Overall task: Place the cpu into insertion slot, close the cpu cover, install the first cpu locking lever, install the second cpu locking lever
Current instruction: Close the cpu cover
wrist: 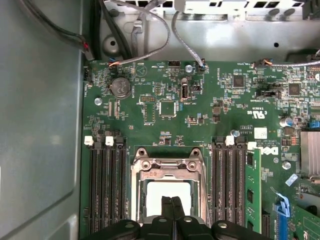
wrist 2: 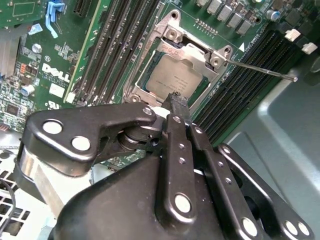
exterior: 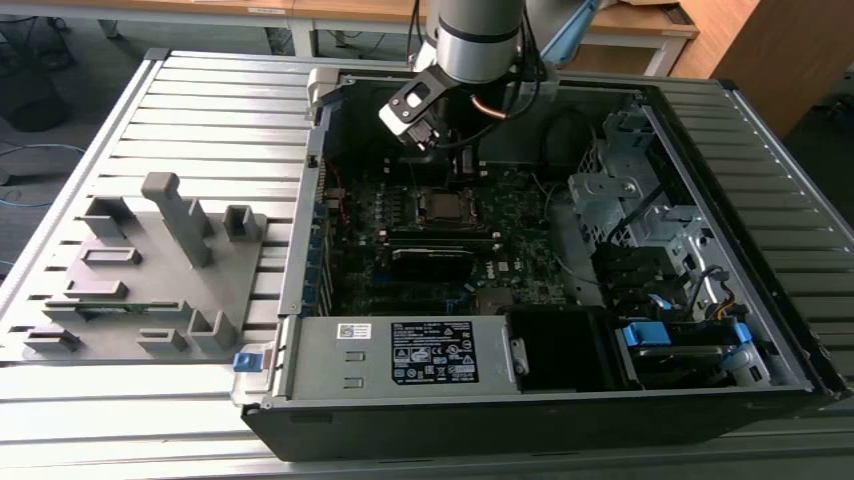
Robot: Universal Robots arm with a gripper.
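The end effector [wrist: 172,207], pinched narrow and empty, hovers just above the cpu [wrist: 169,190], which is seated and framed by the cpu cover [wrist: 167,165]. Just beyond its tips a locking lever [wrist 2: 260,70] juts free. Best to press on frame metal, not the chip.

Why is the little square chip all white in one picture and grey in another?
Glare: in the first wrist view the cpu probably reflects light straight back and washes out white; in the second wrist view, seen at a slant, it looks dull grey.
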